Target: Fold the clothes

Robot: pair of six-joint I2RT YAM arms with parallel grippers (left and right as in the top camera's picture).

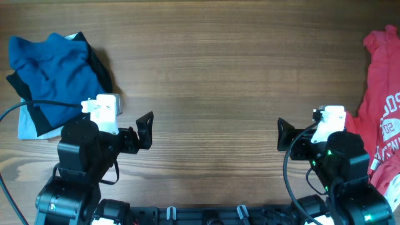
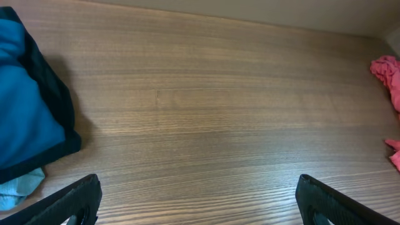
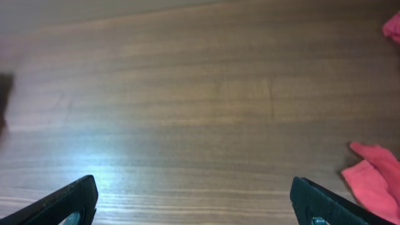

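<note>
A crumpled deep-blue garment (image 1: 53,75) lies in a heap at the table's far left, on top of a black garment (image 1: 100,65) and a pale blue one (image 1: 28,125). It also shows at the left edge of the left wrist view (image 2: 25,119). A red T-shirt with white print (image 1: 384,106) lies at the right edge, and bits of it show in the right wrist view (image 3: 375,178). My left gripper (image 1: 145,130) is open and empty above bare wood, right of the blue heap. My right gripper (image 1: 286,134) is open and empty, left of the red shirt.
The wooden table (image 1: 212,75) stretches between the two heaps. A black cable (image 1: 37,105) crosses the blue heap toward the left arm. The arm bases stand at the front edge.
</note>
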